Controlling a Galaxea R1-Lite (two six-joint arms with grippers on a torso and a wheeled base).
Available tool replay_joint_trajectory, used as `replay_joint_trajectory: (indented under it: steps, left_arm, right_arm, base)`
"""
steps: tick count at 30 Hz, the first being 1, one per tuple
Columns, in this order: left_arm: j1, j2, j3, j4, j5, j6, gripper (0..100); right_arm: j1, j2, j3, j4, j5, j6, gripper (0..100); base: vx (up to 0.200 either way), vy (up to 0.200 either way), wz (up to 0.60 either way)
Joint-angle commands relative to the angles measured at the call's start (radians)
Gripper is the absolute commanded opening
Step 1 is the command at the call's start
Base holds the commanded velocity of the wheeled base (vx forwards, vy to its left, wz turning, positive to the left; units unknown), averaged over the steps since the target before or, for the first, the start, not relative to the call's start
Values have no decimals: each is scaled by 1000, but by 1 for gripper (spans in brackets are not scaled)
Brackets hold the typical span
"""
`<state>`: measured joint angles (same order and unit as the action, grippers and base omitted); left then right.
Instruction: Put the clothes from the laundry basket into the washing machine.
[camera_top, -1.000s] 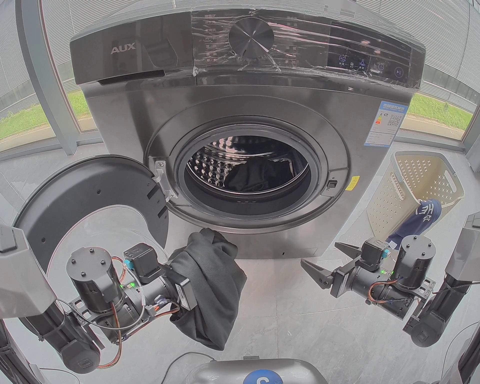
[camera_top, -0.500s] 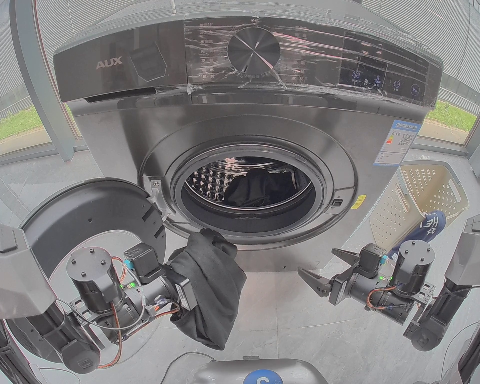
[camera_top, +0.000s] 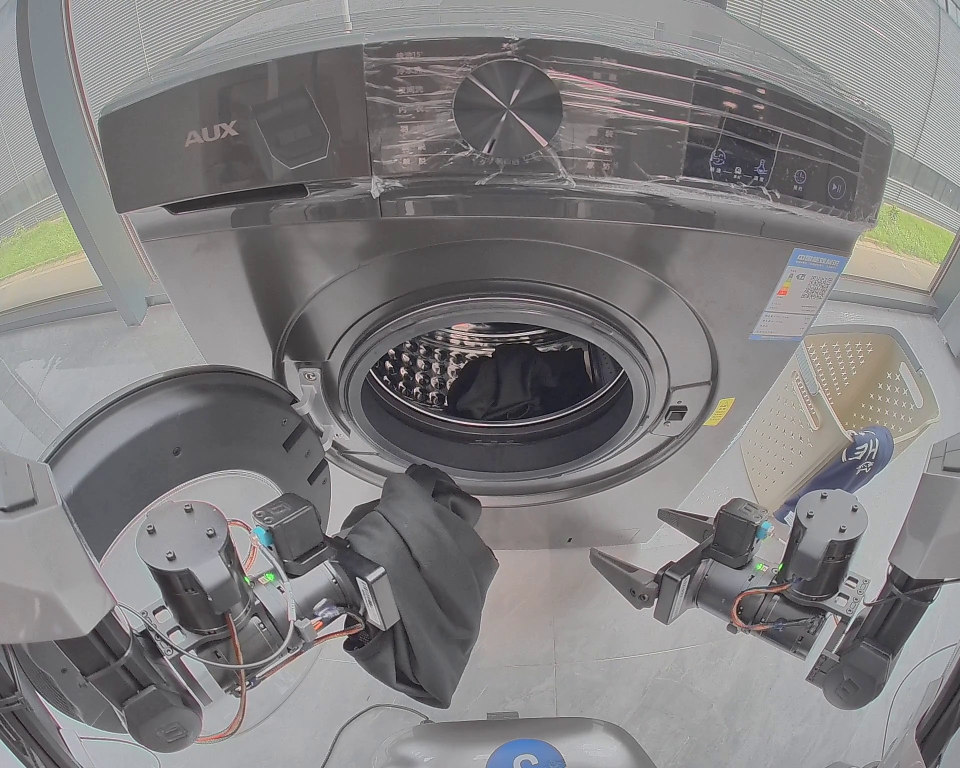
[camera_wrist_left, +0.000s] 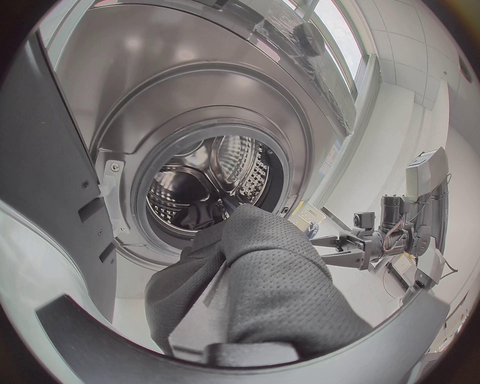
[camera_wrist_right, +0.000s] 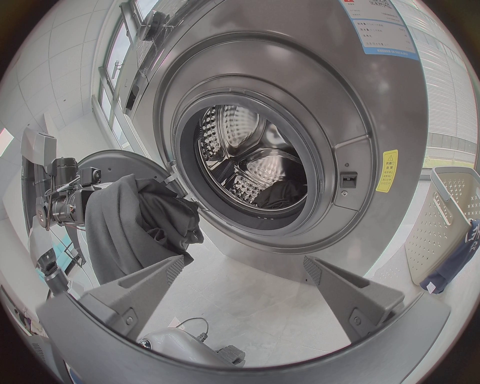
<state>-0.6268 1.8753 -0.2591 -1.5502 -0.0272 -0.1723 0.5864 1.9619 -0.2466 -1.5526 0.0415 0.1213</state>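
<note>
Far left: the door (camera_top: 170, 440) of the washing machine (camera_top: 250, 270) is swung fully open on its hinge and stands off to the side. We take this as keeping the way into the opening free.

Left of centre: the left gripper (camera_top: 385, 590) is pinched onto a black garment (camera_top: 430, 580). The cloth is bunched over its fingers and hangs below them in a loose fold. The bundle is held off the floor, just below and in front of the lower left rim of the opening, not yet inside. By our reading it is held at that height so the hanging part can pass over the rim and not snag on it.

Centre: the drum (camera_top: 420, 365) is open to view, and a dark piece of clothing (camera_top: 510, 380) lies against its back wall. So part of the load looks to be in already.

Right of centre: the right gripper (camera_top: 640, 545) has its jaws spread wide and holds nothing. It sits low, well apart from the opening, and we judge it is parked there out of the other arm's way.

Far right: the laundry basket (camera_top: 880, 400) leans tilted beside the machine's right flank, mouth toward us. A blue garment (camera_top: 850, 465) spills over its lower rim. That one is yet to go in, so we judge the job partly done.
</note>
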Motion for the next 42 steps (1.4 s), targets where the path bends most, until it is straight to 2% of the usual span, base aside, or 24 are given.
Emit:
replay_joint_trajectory:
  steps: [1,7,16,21,25,27,29,32,35,42]
  left_arm:
    - [-27,4,8,-1,0,-4,0]
    - [-34,4,8,-1,0,-12,0]
    - [-40,5,9,-1,0,-12,0]
    - [-68,8,14,-1,0,-12,0]
    - [-106,19,-34,-1,1,-13,0]
    - [-120,34,-77,1,1,-10,0]
    - [-139,110,-158,1,10,7,0]
    - [-128,159,-219,1,7,31,0]
    - [-88,257,-341,1,1,57,0]
    - [-79,409,-591,4,13,40,0]
  right_arm:
    - [12,3,1,-18,0,1,100]
    - [12,3,4,-18,0,0,100]
    - [21,6,7,-18,-2,1,100]
    - [38,9,9,-18,-2,1,100]
    - [61,9,23,-18,-2,1,100]
    - [62,11,29,-17,0,1,100]
    - [76,9,53,-18,1,1,100]
    - [82,8,66,-17,1,1,100]
    - [98,5,105,-17,3,-2,100]
    - [82,-14,147,-17,5,-9,100]
  base:
    - [0,0,0]
    - [200,0,0]
    - [0,0,0]
    - [0,0,0]
    - [0,0,0]
    - [0,0,0]
    - [0,0,0]
    - [0,0,0]
    - [0,0,0]
    - [0,0,0]
